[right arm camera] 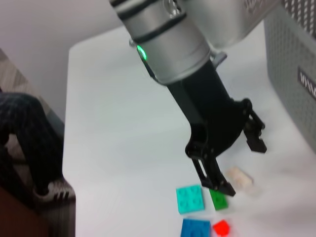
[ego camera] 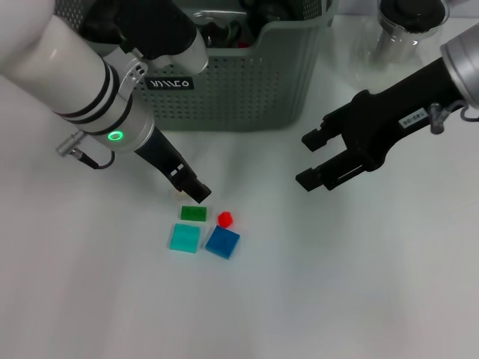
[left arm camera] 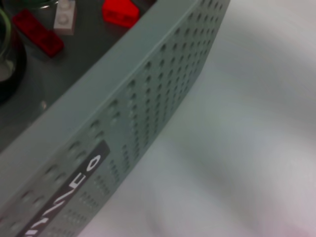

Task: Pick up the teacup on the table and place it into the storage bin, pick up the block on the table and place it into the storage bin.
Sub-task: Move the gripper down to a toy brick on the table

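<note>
Several blocks lie on the white table: green [ego camera: 194, 213], red [ego camera: 225, 219], teal [ego camera: 184, 238] and blue [ego camera: 223, 241]. My left gripper [ego camera: 191, 187] reaches down just behind the green block. In the right wrist view the left gripper [right arm camera: 237, 163] is open, its fingers [right arm camera: 216, 181] spread over a pale beige block [right arm camera: 240, 177] without touching it. The grey-green storage bin [ego camera: 239, 82] stands at the back; its wall [left arm camera: 148, 98] crosses the left wrist view. My right gripper [ego camera: 308, 158] hovers open and empty to the right. No teacup shows on the table.
Red bricks [left arm camera: 119, 12] and a white brick [left arm camera: 65, 14] lie inside the bin, beside a curved dark rim [left arm camera: 6, 59] that I cannot identify. A clear glass jar [ego camera: 400, 30] stands at the back right. The table's far edge [right arm camera: 74, 49] borders a floor.
</note>
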Tool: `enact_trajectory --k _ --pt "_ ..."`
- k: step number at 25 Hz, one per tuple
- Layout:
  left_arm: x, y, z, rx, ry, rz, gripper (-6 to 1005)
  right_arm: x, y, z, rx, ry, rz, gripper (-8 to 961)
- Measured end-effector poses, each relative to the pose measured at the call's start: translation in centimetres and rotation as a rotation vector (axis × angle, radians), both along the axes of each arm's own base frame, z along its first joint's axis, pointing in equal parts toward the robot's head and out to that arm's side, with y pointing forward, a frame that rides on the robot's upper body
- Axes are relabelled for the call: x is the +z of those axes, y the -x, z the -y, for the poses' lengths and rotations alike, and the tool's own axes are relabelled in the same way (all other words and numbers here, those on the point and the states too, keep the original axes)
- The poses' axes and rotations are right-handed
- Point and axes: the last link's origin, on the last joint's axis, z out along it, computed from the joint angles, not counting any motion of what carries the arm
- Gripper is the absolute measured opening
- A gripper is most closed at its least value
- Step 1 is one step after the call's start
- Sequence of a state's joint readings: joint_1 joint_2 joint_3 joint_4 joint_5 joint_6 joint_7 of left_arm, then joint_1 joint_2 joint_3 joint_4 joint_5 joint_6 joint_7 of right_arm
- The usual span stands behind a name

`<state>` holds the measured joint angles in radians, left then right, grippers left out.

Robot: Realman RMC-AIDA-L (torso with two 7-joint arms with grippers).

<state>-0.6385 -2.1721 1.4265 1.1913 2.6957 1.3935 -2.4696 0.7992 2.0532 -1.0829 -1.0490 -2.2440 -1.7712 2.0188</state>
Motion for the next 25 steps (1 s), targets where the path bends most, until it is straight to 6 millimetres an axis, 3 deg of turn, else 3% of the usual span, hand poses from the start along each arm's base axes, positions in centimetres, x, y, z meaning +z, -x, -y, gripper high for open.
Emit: enact_trajectory --k 14,25 --pt "-1.6 0.4 0.1 -0.039 0.014 -0.029 853 -0.5 -0.2 -0.4 0.003 -0.025 0.016 766" --pt "-2.0 0.8 0.0 -0.043 0.012 -0.034 589 -0.7 -0.5 -0.4 0.004 -0.028 0.014 766"
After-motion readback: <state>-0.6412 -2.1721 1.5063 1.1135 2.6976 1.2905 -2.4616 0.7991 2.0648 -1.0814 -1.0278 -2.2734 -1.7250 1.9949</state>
